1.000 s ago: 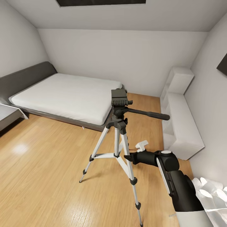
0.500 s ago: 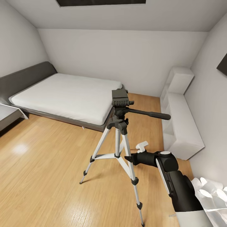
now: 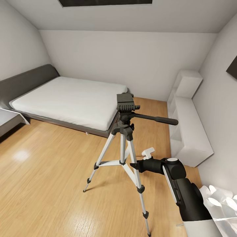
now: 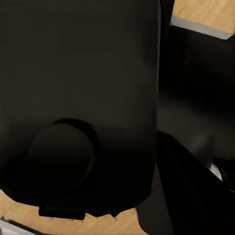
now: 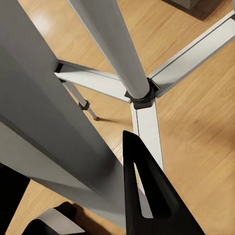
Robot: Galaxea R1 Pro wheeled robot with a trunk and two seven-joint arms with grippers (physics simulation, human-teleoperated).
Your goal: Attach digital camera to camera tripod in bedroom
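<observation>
The camera tripod (image 3: 125,131) stands on the wood floor of the bedroom, at the foot of the bed. It has silver legs, a dark grey head (image 3: 125,102) and a black pan handle (image 3: 158,119) pointing right. My right gripper (image 3: 134,164) reaches in from the right at the tripod's near leg, about midway up the tripod. In the right wrist view that leg (image 5: 54,132) runs close past one black finger (image 5: 147,196), and the gripper looks shut on it. In the left wrist view a black bulk (image 4: 78,98) sits close to the lens; I cannot tell whether it is the digital camera.
A grey bed with a white mattress (image 3: 65,98) takes up the left back. A white shelf unit (image 3: 189,131) lines the right wall. A desk corner (image 3: 8,118) shows at the far left. Open wood floor (image 3: 49,184) lies to the tripod's left.
The tripod and my right gripper shifted slightly to the right together one second ago. Both have stayed still for the last half second.
</observation>
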